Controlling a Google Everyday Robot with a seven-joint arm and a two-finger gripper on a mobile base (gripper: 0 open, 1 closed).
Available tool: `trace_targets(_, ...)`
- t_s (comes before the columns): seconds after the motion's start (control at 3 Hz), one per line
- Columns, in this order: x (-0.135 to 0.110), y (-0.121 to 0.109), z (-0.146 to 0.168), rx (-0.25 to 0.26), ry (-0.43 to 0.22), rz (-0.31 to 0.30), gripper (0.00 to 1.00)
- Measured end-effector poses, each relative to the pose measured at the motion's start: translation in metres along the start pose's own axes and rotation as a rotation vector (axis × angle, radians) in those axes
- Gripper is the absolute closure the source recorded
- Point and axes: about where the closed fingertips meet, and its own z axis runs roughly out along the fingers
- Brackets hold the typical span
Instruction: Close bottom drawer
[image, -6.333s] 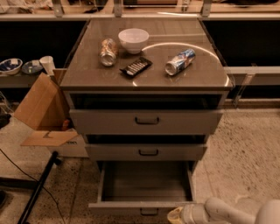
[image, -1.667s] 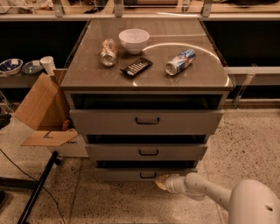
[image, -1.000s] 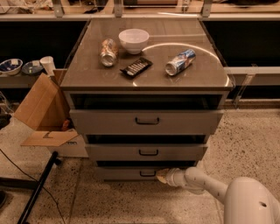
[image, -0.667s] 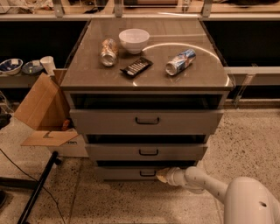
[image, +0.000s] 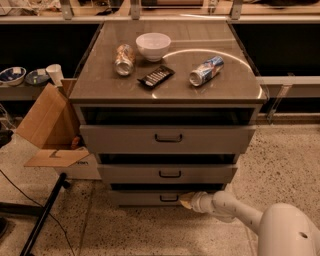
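Note:
The bottom drawer (image: 142, 198) is the lowest of three grey drawers in the cabinet, with a small dark bar handle (image: 169, 199) at its centre. Its front panel sits pushed in, close under the middle drawer (image: 167, 173). My gripper (image: 186, 200) is at the end of the white arm (image: 235, 212) that reaches in from the lower right. Its tip rests against the bottom drawer's front, just right of the handle.
On the cabinet top (image: 100, 75) lie a white bowl (image: 153, 46), two cans (image: 124, 59) (image: 206, 70) and a dark snack bar. An open cardboard box (image: 47, 127) stands to the left. A black stand leg (image: 42, 217) crosses the speckled floor at lower left.
The bottom drawer stood pulled far out 6.3 s ago and is now pushed in. My gripper followed its front inward; over the last second it hardly moved.

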Motion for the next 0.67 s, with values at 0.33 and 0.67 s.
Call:
trace_targets(0.33, 0.009, -0.001, -0.011, 0.009, 0.004, 0.014, 1.0)
trace_targets(0.67, 0.036, 0.022, -0.041, -0.01, 0.019, 0.041, 1.0)
